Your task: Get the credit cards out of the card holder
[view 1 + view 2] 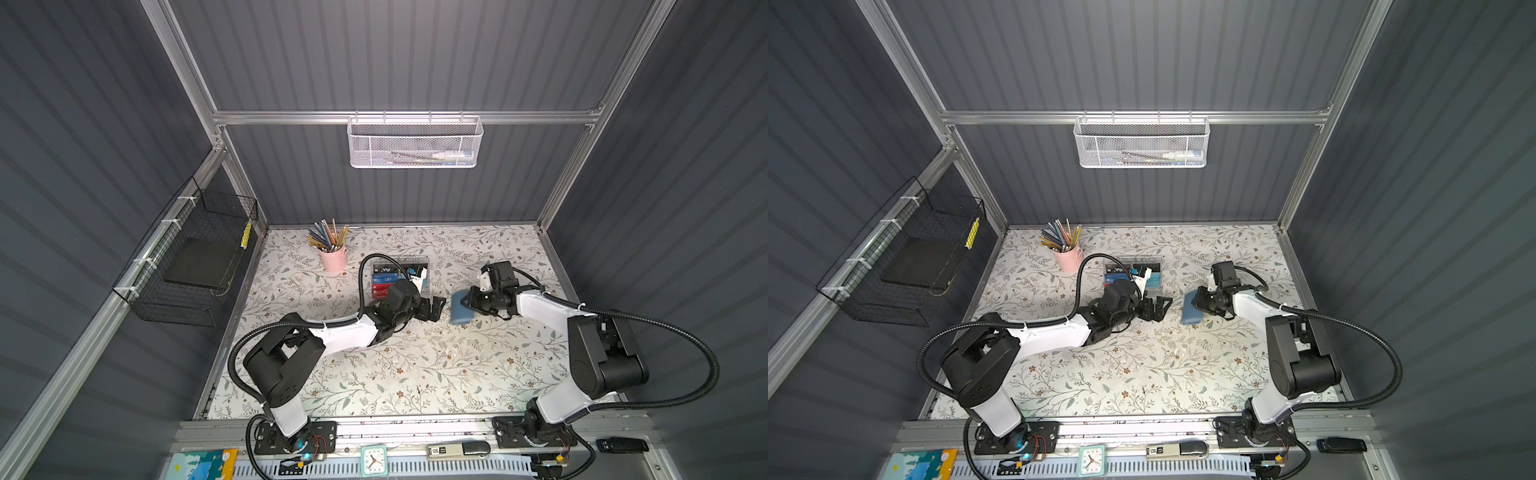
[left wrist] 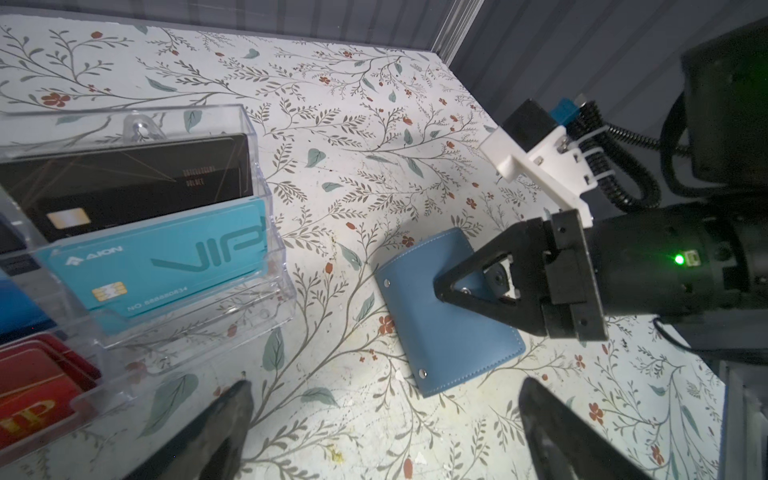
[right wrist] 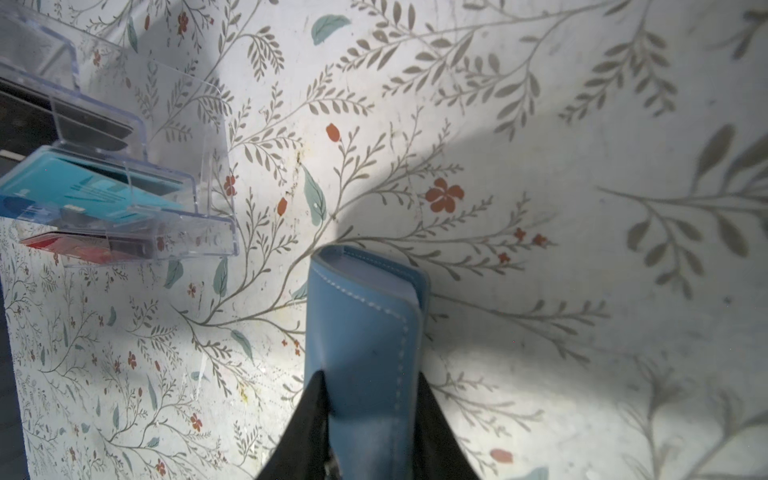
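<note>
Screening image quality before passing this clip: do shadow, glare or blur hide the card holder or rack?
Right wrist view: card holder in focus, broad shadows crossing the table. Left wrist view: clear rack glints faintly, its teal card readable. In both top views: table evenly lit, card holder small.

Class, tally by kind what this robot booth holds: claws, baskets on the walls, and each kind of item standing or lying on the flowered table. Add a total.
claws: 2 (left claw, right claw)
wall baskets: 2 (white mesh basket, black wire basket)
pencil cup: 1
clear card rack: 1
card holder: 1
total: 7
</note>
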Controlling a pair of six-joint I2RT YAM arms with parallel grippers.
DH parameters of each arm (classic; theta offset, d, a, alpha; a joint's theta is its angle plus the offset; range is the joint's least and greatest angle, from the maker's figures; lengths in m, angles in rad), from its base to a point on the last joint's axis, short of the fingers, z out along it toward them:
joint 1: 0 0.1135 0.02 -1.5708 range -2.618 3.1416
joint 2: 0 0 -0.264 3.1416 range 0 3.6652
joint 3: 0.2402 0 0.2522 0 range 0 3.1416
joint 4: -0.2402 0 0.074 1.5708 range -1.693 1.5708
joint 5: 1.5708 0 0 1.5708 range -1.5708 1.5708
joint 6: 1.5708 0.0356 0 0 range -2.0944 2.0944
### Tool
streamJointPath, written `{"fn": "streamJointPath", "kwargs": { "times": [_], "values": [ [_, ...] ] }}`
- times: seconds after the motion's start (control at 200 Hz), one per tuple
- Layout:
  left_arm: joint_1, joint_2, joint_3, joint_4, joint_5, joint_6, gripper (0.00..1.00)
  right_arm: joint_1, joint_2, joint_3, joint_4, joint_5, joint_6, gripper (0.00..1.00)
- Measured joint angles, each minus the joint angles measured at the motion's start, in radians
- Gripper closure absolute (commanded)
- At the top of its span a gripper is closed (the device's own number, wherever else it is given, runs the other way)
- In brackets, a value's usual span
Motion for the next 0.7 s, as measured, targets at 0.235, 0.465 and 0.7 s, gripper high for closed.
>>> {"fn": "streamJointPath", "kwargs": {
  "times": [0.235,0.465,0.7],
  "values": [
    [0.020,-0.022,-0.018,0.042,0.040,-0.033,0.00,0.011,-0.087,0.015,-0.065,-0.028,0.008,1.00],
    [0.045,-0.024,-0.049,0.113,0.109,-0.079,0.00,0.054,-0.150,0.123,-0.091,-0.090,0.034,1.00],
    [0.094,-0.034,-0.101,0.231,0.195,-0.151,0.00,0.090,-0.182,0.180,-0.078,-0.169,0.077,1.00]
  ]
}}
